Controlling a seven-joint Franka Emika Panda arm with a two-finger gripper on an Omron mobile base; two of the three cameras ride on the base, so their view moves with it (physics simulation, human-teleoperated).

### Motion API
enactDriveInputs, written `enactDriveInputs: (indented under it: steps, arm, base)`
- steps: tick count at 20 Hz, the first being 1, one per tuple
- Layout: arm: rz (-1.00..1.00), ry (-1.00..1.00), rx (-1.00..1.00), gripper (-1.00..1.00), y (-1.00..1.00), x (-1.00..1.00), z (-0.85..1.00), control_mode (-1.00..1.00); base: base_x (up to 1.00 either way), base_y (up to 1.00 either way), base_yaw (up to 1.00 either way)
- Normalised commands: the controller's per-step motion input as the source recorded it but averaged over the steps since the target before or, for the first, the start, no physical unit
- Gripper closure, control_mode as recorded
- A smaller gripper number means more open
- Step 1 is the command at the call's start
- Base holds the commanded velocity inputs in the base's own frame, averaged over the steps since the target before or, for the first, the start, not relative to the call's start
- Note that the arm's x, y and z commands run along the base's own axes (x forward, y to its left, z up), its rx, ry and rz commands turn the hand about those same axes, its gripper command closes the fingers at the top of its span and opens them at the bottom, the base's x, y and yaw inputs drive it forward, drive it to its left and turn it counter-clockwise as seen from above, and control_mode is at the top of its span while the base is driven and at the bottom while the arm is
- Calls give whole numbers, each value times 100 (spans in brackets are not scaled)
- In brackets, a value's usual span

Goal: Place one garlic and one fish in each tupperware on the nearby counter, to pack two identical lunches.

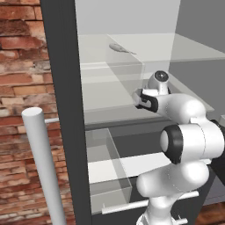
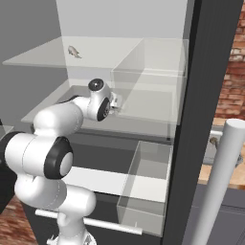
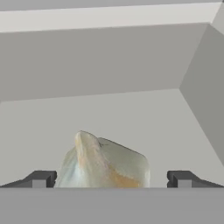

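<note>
A cream-white garlic (image 3: 103,161) with a pointed tip lies on the grey fridge shelf, right between my open gripper (image 3: 111,179); its dark fingertips (image 3: 41,179) flank the bulb without touching it. My arm reaches onto the middle shelf, with the gripper (image 2: 116,103) pointing inward and the hand (image 1: 147,101) in front of the bulb. On the glass shelf above lies a small silver-grey fish (image 1: 121,48), also seen as the fish (image 2: 73,51). Past the fridge's right wall, a grey tupperware (image 2: 208,154) sits on the wood counter (image 2: 215,178), and a small fish-like shape (image 2: 214,142) lies in it.
The fridge's dark frame post (image 1: 66,110) and a thick white door handle (image 1: 41,167) stand close on the left; a second handle (image 2: 220,182) stands on the right. Clear drawer bins (image 2: 143,186) jut out below the shelf. A brick wall (image 1: 19,66) lies beyond.
</note>
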Motion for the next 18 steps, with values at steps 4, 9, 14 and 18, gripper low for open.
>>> enactDriveInputs:
  steps: [4, 9, 14, 18]
  arm:
    - [-1, 4, 0, 100, 3, 1, -40, -100]
    - [0, -1, 0, 100, 0, 7, -12, -100]
    - [0, -3, 0, 100, -2, -44, -6, -100]
    - [3, -13, 0, 100, -9, -100, 38, -100]
  base:
    - [0, 0, 0]
    - [0, 0, 0]
    - [0, 0, 0]
    - [0, 0, 0]
